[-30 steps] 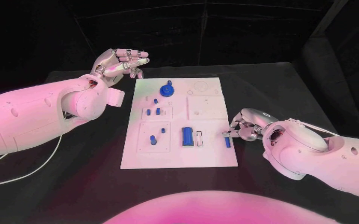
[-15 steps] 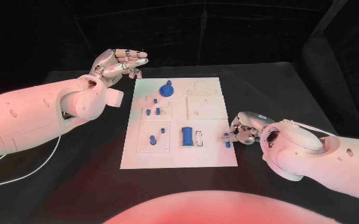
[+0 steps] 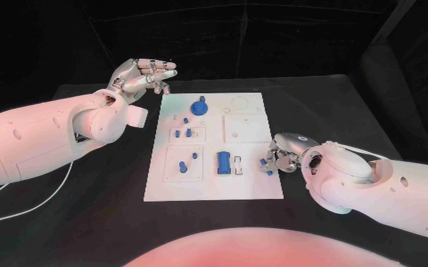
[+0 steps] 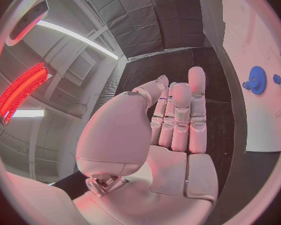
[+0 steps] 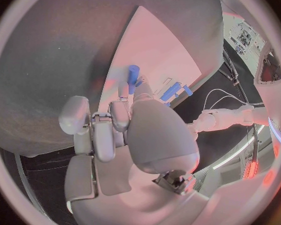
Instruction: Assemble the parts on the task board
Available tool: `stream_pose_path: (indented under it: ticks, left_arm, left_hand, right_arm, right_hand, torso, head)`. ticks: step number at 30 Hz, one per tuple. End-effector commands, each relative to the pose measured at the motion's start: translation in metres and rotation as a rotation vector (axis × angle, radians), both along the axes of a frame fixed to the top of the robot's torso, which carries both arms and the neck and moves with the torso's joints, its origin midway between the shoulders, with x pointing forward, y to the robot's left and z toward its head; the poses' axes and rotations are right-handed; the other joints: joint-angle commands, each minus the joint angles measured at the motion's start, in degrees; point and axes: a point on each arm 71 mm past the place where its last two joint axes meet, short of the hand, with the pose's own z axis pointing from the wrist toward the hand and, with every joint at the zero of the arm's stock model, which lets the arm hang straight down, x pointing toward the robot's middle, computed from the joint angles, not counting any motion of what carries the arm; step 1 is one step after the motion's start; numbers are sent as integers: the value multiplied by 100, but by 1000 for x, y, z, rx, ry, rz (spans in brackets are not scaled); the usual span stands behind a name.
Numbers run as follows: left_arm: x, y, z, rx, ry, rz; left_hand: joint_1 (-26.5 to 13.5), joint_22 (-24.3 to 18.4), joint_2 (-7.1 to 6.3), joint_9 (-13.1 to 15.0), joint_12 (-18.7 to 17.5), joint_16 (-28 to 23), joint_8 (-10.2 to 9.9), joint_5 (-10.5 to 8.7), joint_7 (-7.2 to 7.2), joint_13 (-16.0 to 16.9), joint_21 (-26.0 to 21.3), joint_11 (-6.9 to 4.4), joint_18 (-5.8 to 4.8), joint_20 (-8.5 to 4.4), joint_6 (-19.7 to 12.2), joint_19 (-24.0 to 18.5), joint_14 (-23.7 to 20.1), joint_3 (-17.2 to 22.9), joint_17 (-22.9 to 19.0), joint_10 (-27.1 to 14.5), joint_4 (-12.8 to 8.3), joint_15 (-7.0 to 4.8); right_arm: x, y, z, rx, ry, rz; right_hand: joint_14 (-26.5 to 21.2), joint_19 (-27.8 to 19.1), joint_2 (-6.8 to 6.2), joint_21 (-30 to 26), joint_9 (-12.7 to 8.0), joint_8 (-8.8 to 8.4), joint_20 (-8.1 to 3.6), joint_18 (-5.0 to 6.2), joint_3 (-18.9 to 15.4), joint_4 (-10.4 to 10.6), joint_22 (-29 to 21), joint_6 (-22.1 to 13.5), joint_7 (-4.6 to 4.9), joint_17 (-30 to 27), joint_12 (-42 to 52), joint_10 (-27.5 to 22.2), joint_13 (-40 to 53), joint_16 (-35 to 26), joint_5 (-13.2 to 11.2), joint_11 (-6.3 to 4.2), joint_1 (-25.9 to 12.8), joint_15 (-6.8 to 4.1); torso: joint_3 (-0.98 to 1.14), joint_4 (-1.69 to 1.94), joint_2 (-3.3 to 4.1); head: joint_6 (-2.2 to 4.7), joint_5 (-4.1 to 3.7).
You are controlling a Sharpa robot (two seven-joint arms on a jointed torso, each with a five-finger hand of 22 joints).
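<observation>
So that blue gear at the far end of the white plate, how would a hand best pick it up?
Probably from straight above, pinching the raised knob on the blue gear. The gear looks to lie flat on the task board, so its rim offers little to grip. The left hand, raised beside that end, is nearest.

Right hand [image 3: 284, 154]: at the task board's [image 3: 214, 190] near right edge, fingers closed on a small blue peg [image 3: 266, 166].
Ahead of those fingers: blue block [image 3: 223, 162] stands close by.
Left hand [image 3: 143, 75]: raised off the board's far left corner, bare table under its fingertips.
</observation>
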Motion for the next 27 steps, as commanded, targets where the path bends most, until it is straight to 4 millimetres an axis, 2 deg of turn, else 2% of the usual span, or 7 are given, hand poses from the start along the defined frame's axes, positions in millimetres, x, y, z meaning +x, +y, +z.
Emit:
stream_pose_path:
  ticks: [1, 6, 8, 14, 19, 23, 27]
  left_arm:
    - [0, -1, 1, -5, -2, -5]
    - [0, 0, 1, -5, -2, -4]
    - [0, 0, 1, -5, -2, -4]
    - [-1, 1, 1, -5, -1, -4]
    - [-1, 0, 1, -7, -2, -6]
    - [-1, 0, 1, -7, -1, -8]
    - [-1, 0, 1, -7, -1, -8]
  left_hand:
    - [-19, -6, 48, -10, -15, -34, 2, 24, 31, 3, -23, 23, 82, 11, -3, 17, -16, 2, 1, -6, -22, 8]
    - [-19, -6, 48, -10, -15, -34, 2, 24, 31, 3, -23, 23, 82, 11, -3, 17, -16, 2, 1, -6, -22, 8]
    - [-19, -6, 48, -10, -15, -34, 2, 24, 31, 3, -23, 23, 82, 11, -3, 17, -16, 2, 1, -6, -22, 8]
    - [-19, -6, 48, -10, -15, -34, 2, 24, 31, 3, -23, 23, 82, 11, -3, 17, -16, 2, 1, -6, -22, 8]
    - [-19, -6, 48, -10, -15, -34, 2, 24, 31, 3, -23, 23, 82, 11, -3, 17, -16, 2, 1, -6, -22, 8]
    - [-26, -8, 50, -11, -18, -37, -2, 24, 33, 2, -25, 25, 82, 12, -10, 18, -18, 0, -4, -10, -20, 9]
    - [-38, -11, 51, -13, -21, -37, -5, 24, 37, 1, -27, 28, 81, 13, -16, 18, -18, -4, -5, -16, -15, 11]
  right_arm:
    - [-2, -1, -9, -90, 26, 15]
    - [-1, 3, -8, -115, -2, 36]
    - [-1, 5, -8, -122, -11, 43]
    - [-5, 8, -5, -102, -4, 41]
    - [-11, 14, 1, -29, -9, 33]
    - [-15, 17, 7, 51, -16, 16]
    - [-17, 18, 10, 114, -27, -4]
  right_hand:
    - [474, -24, 169, -25, -68, -48, -26, -35, 96, -150, -8, -26, -6, 840, -55, 7, -27, -36, -109, -26, 321, -50]
    - [472, -28, 412, -32, -118, -139, -40, -33, 428, -437, -11, 12, -2, 834, -92, -27, -36, -43, -371, -32, 747, -64]
    - [470, -31, 460, -35, -142, -179, -39, -34, 558, -528, -14, 34, 6, 825, -99, -39, -33, -48, -391, -27, 846, -57]
    - [470, -29, 418, -32, -197, -279, -21, -37, 712, -545, -3, 63, 15, 822, -89, -36, -11, -52, -125, -10, 716, -41]
    - [478, -13, 395, -18, -234, -364, -20, -39, 839, -467, 24, 44, 17, 858, -64, -15, 16, -35, 87, -14, 516, -39]
    - [486, 9, 390, 0, -284, -483, -2, -47, 927, -291, 61, -25, 49, 890, -16, 25, 54, -18, -62, 12, 241, -18]
    - [489, 23, 377, 14, -307, -534, 3, -50, 998, -253, 87, -32, 59, 906, 2, 37, 71, -10, -106, 21, 186, -12]
  torso:
    - [1, -5, 4]
    - [2, -6, -2]
    - [2, -3, -1]
    - [-6, -9, -7]
    - [5, -6, -4]
    - [-5, 10, -2]
    - [-8, 11, 0]
  head:
    - [1, 7]
    - [0, 1]
    - [5, 5]
    - [9, 8]
    - [31, 8]
    - [36, 14]
    - [28, 39]
